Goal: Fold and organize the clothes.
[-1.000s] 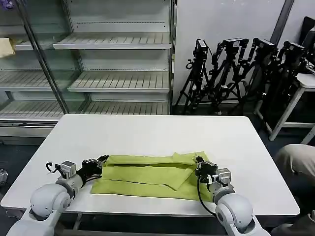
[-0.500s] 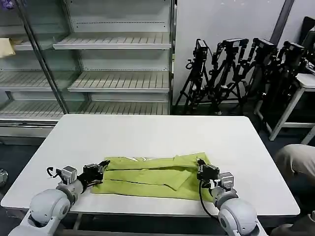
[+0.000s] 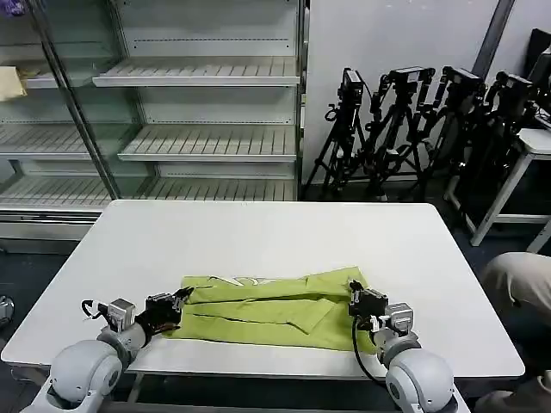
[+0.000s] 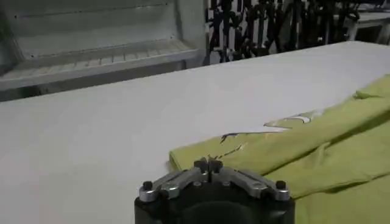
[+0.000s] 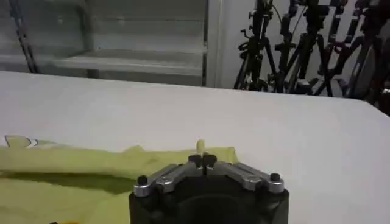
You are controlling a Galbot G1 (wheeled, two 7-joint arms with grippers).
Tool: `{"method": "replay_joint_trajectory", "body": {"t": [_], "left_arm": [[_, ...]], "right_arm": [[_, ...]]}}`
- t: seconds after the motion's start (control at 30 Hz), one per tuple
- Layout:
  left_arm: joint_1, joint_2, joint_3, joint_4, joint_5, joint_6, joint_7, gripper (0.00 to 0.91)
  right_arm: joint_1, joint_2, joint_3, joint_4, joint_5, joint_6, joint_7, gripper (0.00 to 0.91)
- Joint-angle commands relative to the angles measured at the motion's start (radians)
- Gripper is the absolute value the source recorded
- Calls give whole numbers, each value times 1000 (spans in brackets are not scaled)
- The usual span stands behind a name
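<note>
**Both hands pinching a fold that could slip or skew**

The lime yellow-green short-sleeved T-shirt of soft thin fabric (image 3: 271,301) lies along the near edge of the white rectangular worktop (image 3: 275,237), folded into a long flat band with overlapping layers. The left hand (image 3: 176,300) sits at the shirt's left end, its fingertips pressed together on a thin edge of cloth. The right hand (image 3: 355,299) sits at the shirt's right end, likewise pinched on a small peak of fabric.

Judging from this, the main risk is the thin cloth sliding out of either narrow pinch, dropping one end and twisting the fold. Uneven travel between the two hands would likely skew the band or drag loose layers apart. The shirt also lies close to the worktop's near edge, so a pull toward the robot could spill it off.
</note>
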Motion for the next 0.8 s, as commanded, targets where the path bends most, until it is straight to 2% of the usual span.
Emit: {"method": "replay_joint_trajectory", "body": {"t": [0.03,0.3,0.33,0.37,0.4,0.67,0.8], "left_arm": [[23,1,-3,-13,9,0,-2,20],[-8,-2,-10,25,17,0,-24,20],[-6,0,-8,23,22,0,-30,121],[-2,0,-7,17,32,0,-40,796],[1,-1,-7,13,31,-1,-49,907],[4,-14,-59,-67,-38,0,-98,907],[43,-31,-48,-109,-112,2,-198,907]], "right_arm": [[-6,-2,8,-3,2,0,-1,0],[-21,4,-4,-1,-6,-1,-11,0],[-26,3,-4,2,-20,-3,-13,101],[-31,2,-2,5,-29,-3,-24,846],[-36,0,1,9,-37,-3,-31,907],[-77,1,64,62,-41,4,-48,907],[-108,6,97,92,-56,14,-68,907]]}}
